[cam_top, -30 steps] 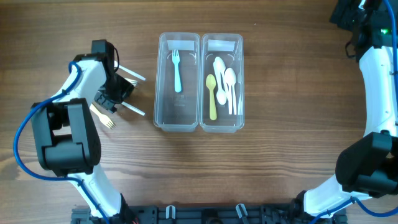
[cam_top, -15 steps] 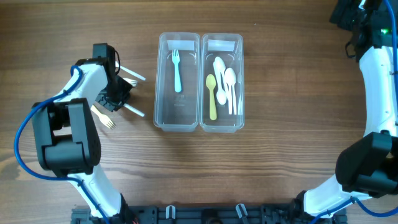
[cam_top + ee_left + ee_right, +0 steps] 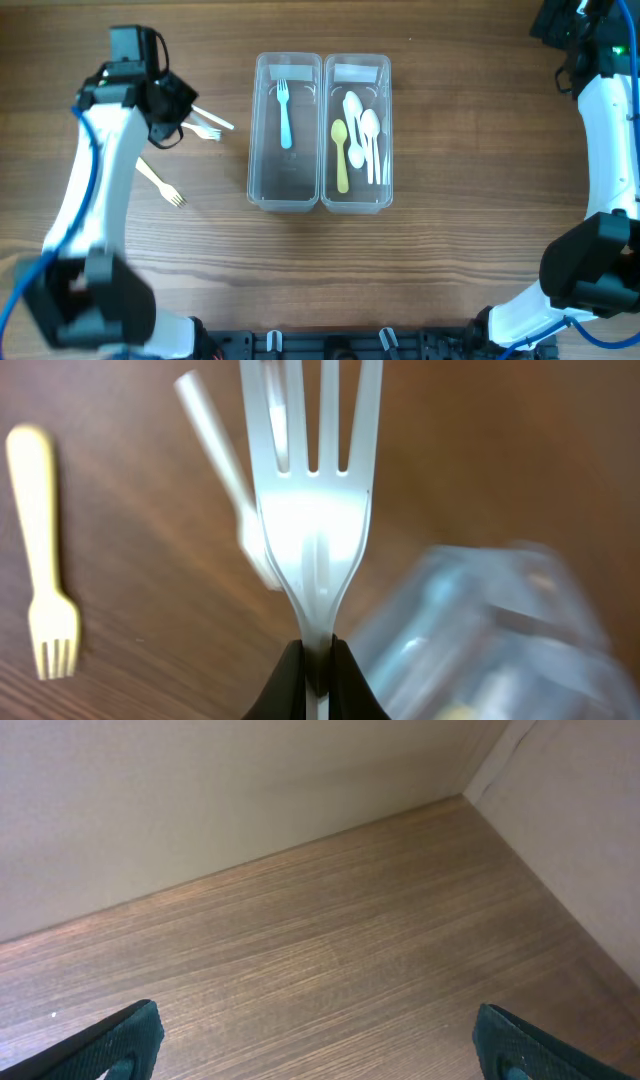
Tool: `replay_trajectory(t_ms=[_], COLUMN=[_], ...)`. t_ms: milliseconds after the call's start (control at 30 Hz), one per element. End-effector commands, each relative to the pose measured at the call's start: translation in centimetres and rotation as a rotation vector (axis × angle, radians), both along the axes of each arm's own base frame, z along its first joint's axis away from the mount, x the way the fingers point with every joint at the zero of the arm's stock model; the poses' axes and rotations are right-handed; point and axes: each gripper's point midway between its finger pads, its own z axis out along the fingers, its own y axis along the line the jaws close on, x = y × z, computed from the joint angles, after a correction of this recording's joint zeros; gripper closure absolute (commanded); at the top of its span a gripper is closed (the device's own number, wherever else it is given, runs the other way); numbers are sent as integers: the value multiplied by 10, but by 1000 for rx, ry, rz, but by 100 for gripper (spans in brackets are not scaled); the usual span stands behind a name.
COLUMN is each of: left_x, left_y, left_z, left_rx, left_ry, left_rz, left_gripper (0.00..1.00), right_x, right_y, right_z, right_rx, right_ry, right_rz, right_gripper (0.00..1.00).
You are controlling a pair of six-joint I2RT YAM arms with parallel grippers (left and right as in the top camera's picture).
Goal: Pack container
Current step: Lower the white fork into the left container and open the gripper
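Apparently, wood-grain table abuts a pale wall.

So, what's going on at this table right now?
The left pincer is shut on a white fork, held above the table. A yellow fork and another white utensil lie on the wood. The left container holds a blue fork, the right container spoons. The right pincer hangs open, away from it all.
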Motion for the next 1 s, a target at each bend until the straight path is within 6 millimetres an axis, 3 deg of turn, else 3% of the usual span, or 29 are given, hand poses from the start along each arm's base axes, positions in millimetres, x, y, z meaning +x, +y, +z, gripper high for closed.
replay_trajectory(t_ms=[0,33,167,367,467,667,867,900,933,967], left_x=[-7,-9,-11,-15,-16,-18,-21,-21,-21,-21], left_y=[-45,-65,-106,-141,-148,-162,-161,-161,-161,-161], left_z=[37,36,7,-42,-49,-48,-62,-66,-70,-70], left_rx=[-20,-51,-65,-50,-32,134,245,246,242,242], left_ry=[-99,-93,-16,110,122,60,66,77,87,87], left_rz=[-129,-170,-261,-342,-387,-739,-967,-973,-971,-971], left_gripper=[96,96,96,96,96,90,95,92,78,40], right_x=[0,0,0,0,0,0,0,0,0,0], right_y=[-2,-2,-2,-2,-2,-2,-2,-2,-2,-2], right_z=[15,15,15,15,15,15,15,15,15,15], right_rx=[-8,-9,-8,-9,-8,-9,-9,-9,-9,-8], right_ry=[-34,-34,-35,-34,-34,-34,-34,-35,-34,-34], right_rz=[-18,-18,-18,-18,-18,-18,-18,-18,-18,-18], right_gripper=[0,0,0,0,0,0,0,0,0,0])
